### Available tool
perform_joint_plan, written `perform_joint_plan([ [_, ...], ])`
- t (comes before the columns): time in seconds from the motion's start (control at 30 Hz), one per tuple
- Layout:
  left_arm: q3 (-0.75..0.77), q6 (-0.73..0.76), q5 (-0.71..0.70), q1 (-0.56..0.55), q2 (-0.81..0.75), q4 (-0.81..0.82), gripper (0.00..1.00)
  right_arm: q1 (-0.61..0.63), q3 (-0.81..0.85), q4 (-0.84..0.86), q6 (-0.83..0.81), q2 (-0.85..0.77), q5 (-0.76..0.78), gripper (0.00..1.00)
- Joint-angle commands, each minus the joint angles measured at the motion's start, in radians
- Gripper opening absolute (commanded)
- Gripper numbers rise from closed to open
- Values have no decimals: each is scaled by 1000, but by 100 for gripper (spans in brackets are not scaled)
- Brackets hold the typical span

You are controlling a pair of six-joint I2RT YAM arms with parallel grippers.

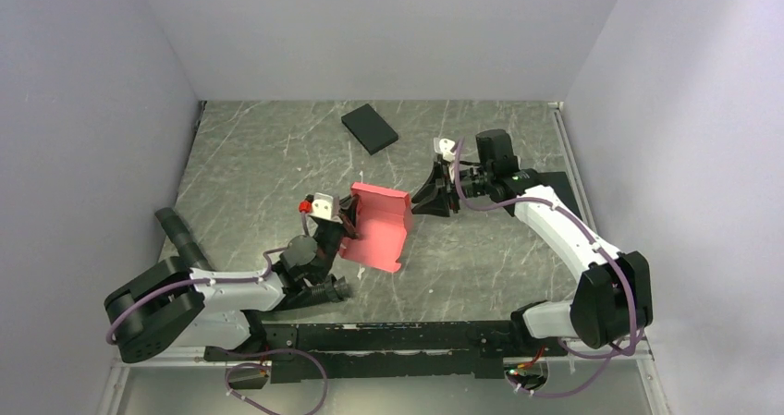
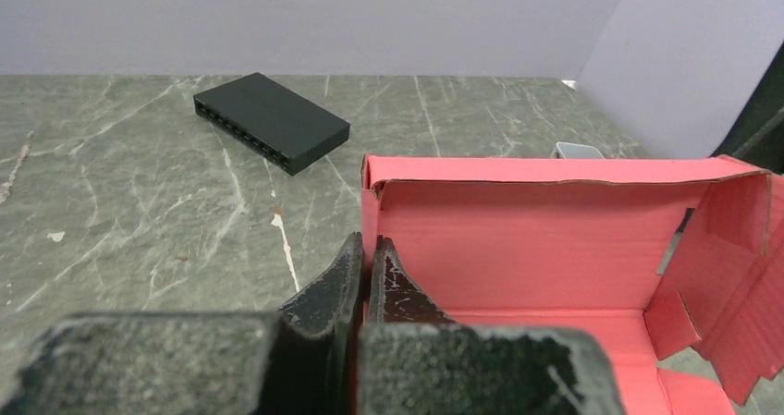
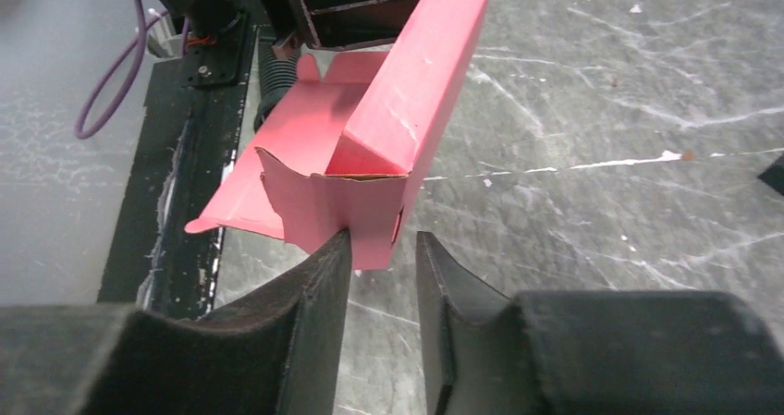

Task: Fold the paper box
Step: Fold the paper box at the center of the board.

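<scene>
1. Plainly, another loose thing on the marbled grey desk (image 1: 268,156) is a black flat box (image 1: 370,128). It lies flat toward the far wall, well apart from both arms.
2. Each arm is an obstacle to the other. The left arm (image 1: 231,290) reaches in low from the near left, and the right arm (image 1: 555,221) bends in from the right. They meet at opposite ends of the paper box.
3. Pale walls close the desk on its left, far and right sides, and a black rail (image 1: 388,339) carrying the arm bases runs along the near edge. Bare desk shows beyond the paper box toward the far wall, and between it and the rail.
4. The paper box (image 1: 377,228) sits about mid-desk, between the two arms. It is only partly formed: one long wall stands up along its far side and the floor panel spreads toward the near edge. The flaps at its right end stand partly folded up.
5. The left fingers (image 2: 359,286) are pressed together on the box's left end wall, pinching the thin card between them.
6. The right fingers (image 1: 432,200) stand partly apart and hold nothing. In the right wrist view, the lower corner of the box's right end flap sits just ahead of the gap between the tips. Whether it touches either tip cannot be told.
</scene>
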Motion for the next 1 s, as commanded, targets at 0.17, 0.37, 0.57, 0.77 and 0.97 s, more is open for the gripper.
perform_joint_plan([
  [0.17,46,-5,-15,-3,16,12,0,37,13,83,69,9,6,37],
  [0.37,56,-20,-26,-4,15,-10,0,49,-12,179,192,22,65,41],
  [0.57,55,-14,-41,-3,22,-9,0,50,-1,160,202,38,5,49],
  [0.77,60,-19,-42,-4,21,-11,0,66,-13,192,227,37,104,47],
  [0.97,89,-64,-78,-3,15,-72,0,87,-36,270,327,41,288,47],
])
